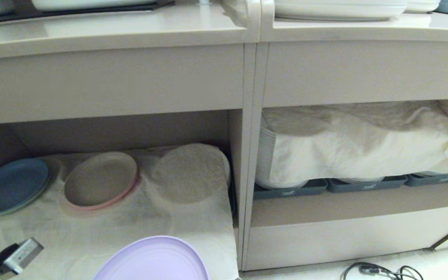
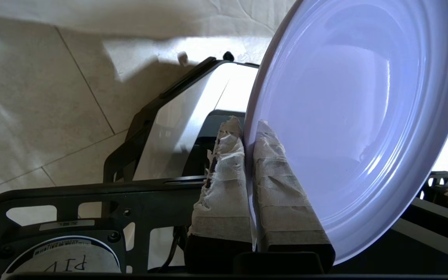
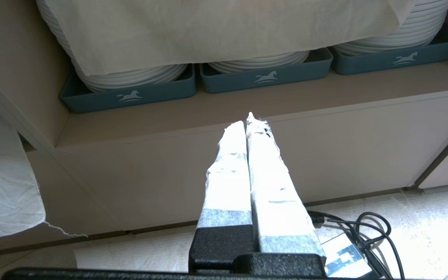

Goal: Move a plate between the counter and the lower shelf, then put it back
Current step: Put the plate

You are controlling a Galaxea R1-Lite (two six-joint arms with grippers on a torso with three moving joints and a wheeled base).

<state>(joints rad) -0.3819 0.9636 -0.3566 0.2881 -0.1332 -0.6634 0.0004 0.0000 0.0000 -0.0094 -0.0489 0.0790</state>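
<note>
Plate: lilac, round, face up, at six o'clock before the lower shelf
Left gripper: clamped on its rim
Right gripper: fingers together, empty

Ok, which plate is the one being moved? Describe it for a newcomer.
Find the lower shelf draped in white cloth, left of the divider. At its front edge is the plate, pinched by the left gripper. It is lilac; the blue plate and pink-rimmed plate lie farther back.

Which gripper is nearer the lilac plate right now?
Left. The left gripper is shut on the plate's rim, holding it before the lower shelf. The right gripper, shut and empty, points at the cabinet below the grey-blue trays, away from it.
</note>
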